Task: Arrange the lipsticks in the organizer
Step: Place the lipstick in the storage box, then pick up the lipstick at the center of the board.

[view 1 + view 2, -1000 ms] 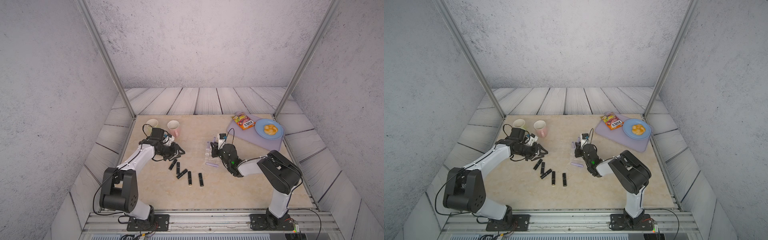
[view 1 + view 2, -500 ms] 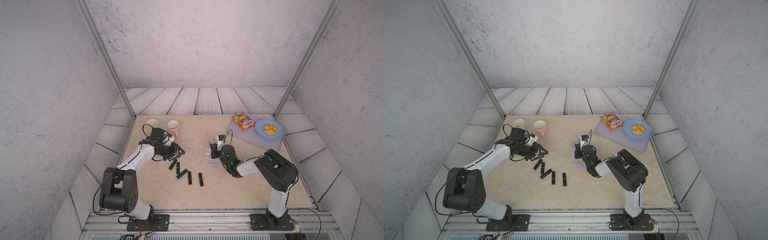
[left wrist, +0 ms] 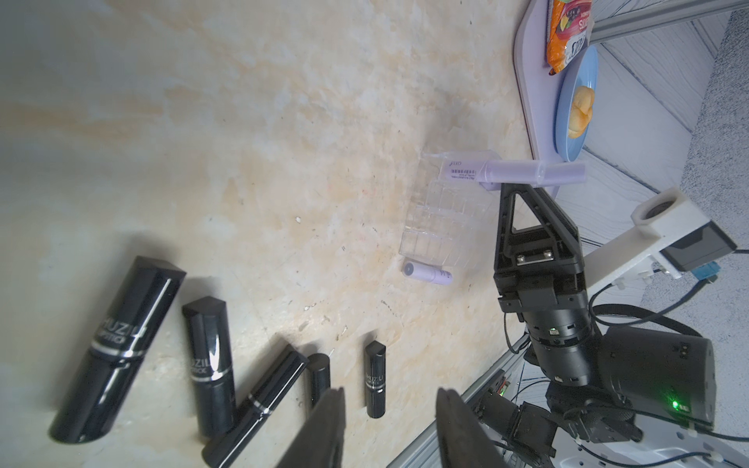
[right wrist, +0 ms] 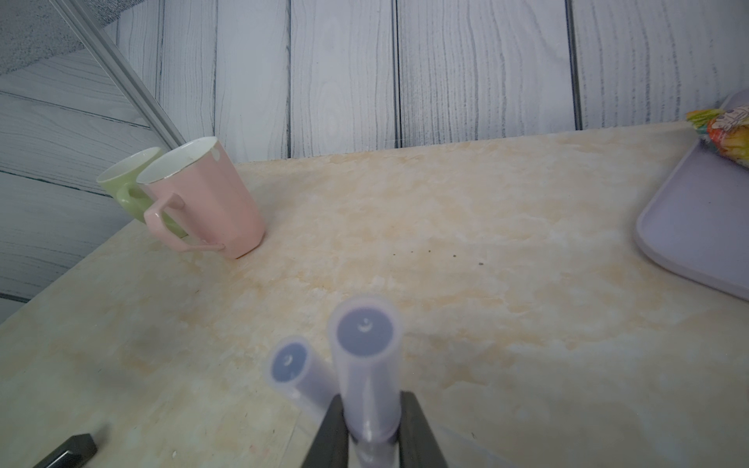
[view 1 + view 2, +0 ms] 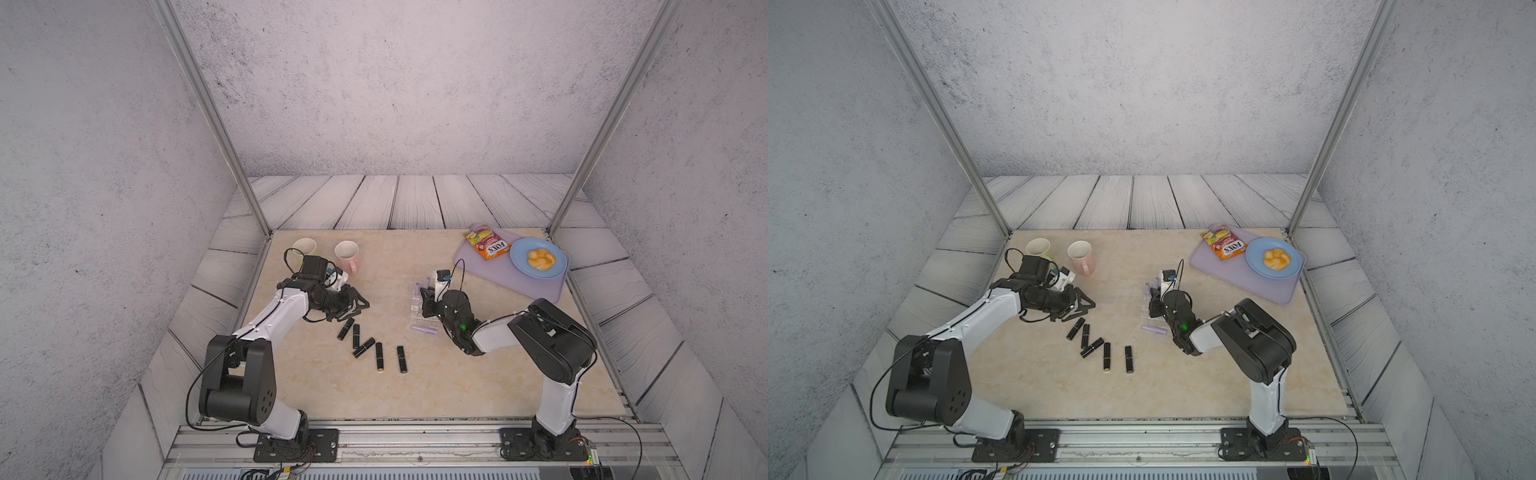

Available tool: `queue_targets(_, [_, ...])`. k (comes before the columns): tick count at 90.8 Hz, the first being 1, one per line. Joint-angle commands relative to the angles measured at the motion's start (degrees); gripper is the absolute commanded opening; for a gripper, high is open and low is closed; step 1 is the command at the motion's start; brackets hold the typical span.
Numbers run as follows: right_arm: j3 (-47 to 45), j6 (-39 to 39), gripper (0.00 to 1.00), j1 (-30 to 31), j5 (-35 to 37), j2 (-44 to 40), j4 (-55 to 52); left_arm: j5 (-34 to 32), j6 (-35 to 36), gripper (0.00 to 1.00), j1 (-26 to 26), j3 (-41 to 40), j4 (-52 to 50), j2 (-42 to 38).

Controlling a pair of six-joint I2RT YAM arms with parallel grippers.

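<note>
Centrally, the right tool (image 4: pixel 372 399) clasps a lilac lipstick (image 4: pixel 367 352), its fingers lying against both sides of the tube; the grip sits below the cap and above the rim of the clear organizer (image 3: pixel 441 219), presumably so that the base is left free to enter a cell; whether the base is fully seated cannot be told. The held tube stands upright, long axis vertical to the surface (image 5: pixel 415 382), flat cap end pointing upward toward the wrist camera; a second lilac lipstick (image 4: pixel 289 364) stands just beside it at the organizer's far end, also upright or nearly so. A third lilac lipstick (image 5: pixel 424 329) lies flat on the surface just beside the organizer's near edge, long axis parallel to that edge; lying close to this arm, it is judged the arm's likely next pick. Five black lipsticks (image 5: pixel 364 348) lie flat in a loose row well apart from the organizer, long axes mostly running toward the robot's base, one skewed across the row. The left tool (image 3: pixel 391 421) hovers near the far end of that row, released and empty, fingers parted around nothing; it is placed, apparently, to take the nearest tube. By this reading two of eight tubes are at the organizer; six lie outside it.
</note>
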Motion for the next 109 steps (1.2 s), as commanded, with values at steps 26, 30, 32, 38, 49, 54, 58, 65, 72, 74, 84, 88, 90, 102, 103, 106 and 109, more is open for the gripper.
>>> queue_targets(26, [-0.50,-0.12,0.35,0.28,0.91,-0.89,-0.99,0.40,0.97,0.42,0.60,-0.53,-0.09,0.26])
queue_targets(30, [-0.68,-0.09,0.36,0.22,0.73,-1.85,-1.42,0.39,0.97,0.42,0.62,-0.46,-0.09,0.25])
queue_targets(32, [-0.83,-0.06,0.36,0.31,0.69,-2.51,-1.89,0.39,0.97,0.42,0.62,-0.53,-0.09,0.25])
queue_targets(38, [-1.34,0.02,0.38,0.28,0.68,-5.42,-3.42,0.31,1.05,0.42,0.70,-0.54,-0.15,0.16])
queue_targets(49, [-1.87,-0.55,0.42,0.20,0.79,-13.24,-9.41,0.15,0.89,0.42,0.87,-0.85,-0.09,-0.14])
queue_targets(54, [-1.77,-0.69,0.43,0.19,1.03,-17.16,-14.39,0.13,0.84,0.42,0.86,-0.99,0.23,-0.70])
queue_targets(58, [-1.98,-0.30,0.44,0.19,1.45,-20.40,-18.78,0.02,0.53,0.42,0.79,-1.60,1.27,-1.76])
queue_targets(65, [-3.14,1.36,0.45,0.19,1.53,-26.47,-27.15,-2.22,0.30,0.44,0.48,-2.66,2.77,-3.87])
queue_targets(72, [-3.46,2.35,0.48,0.53,-2.70,-34.07,-39.35,-6.48,0.53,0.49,-0.17,-3.28,2.14,-5.46])
queue_targets(74, [-3.06,3.50,0.49,0.72,-3.44,-36.30,-43.78,-7.63,0.29,0.50,-0.52,-3.57,1.97,-5.70])
queue_targets(84, [-0.65,7.75,0.49,1.19,-7.11,-41.57,-63.45,-9.82,-2.16,0.52,-3.72,-4.60,3.30,-6.08])
queue_targets(88, [-0.48,8.04,0.49,1.32,-9.08,-41.60,-68.05,-9.92,-3.97,0.52,-5.34,-4.95,5.30,-5.96])
queue_targets(90, [-0.58,7.78,0.49,1.33,-9.98,-41.26,-69.48,-10.03,-4.86,0.52,-6.14,-5.13,6.34,-5.81])
queue_targets(102, [1.96,3.73,0.50,1.84,-17.82,-34.54,-73.14,-9.02,-7.90,0.51,-9.29,-5.19,10.89,-4.24])
queue_targets(103, [2.37,3.33,0.51,1.99,-18.20,-33.71,-73.44,-8.89,-7.86,0.51,-9.39,-5.16,11.03,-4.24])
queue_targets(106, [3.69,1.94,0.51,2.38,-19.04,-31.72,-74.07,-8.43,-7.40,0.50,-9.47,-5.24,11.52,-4.09])
queue_targets(109, [4.73,0.74,0.52,2.65,-19.58,-29.80,-74.50,-8.32,-6.62,0.50,-9.37,-5.47,11.85,-4.14])
